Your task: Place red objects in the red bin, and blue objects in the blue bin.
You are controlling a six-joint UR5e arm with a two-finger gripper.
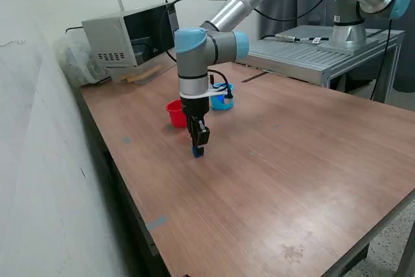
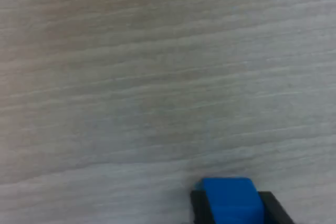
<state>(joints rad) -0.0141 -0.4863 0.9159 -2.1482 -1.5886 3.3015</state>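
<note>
1. Blue cube (image 2: 229,199) sits between the two dark fingers (image 2: 272,207) of the hand (image 1: 198,149); in the wrist view the fingers flank it closely on either side, so the hand is closed down to the cube's width and appears to grip it.
2. In the exterior view the same cube shows as a small blue patch at the tip of the hand, at or just above the wooden table (image 1: 292,180); whether it touches the surface cannot be told.
3. The arm (image 1: 194,63) reaches in from the exterior view's upper right and its wrist points straight down over the table.
4. The red cup (image 1: 174,113) stands upright on the table just behind the hand, toward the exterior view's left of the wrist.
5. The light blue cup (image 1: 222,100) stands upright a little farther back, toward the exterior view's right of the wrist, partly hidden by the arm and a cable.
6. The two cups are near each other but apart, with the wrist between them in the picture.
7. What the cups hold cannot be made out from here.
8. A grey box-like appliance (image 1: 130,37) sits at the far corner of the table, by the wall.
9. The wrist view shows only bare wood grain beyond the cube.
</note>
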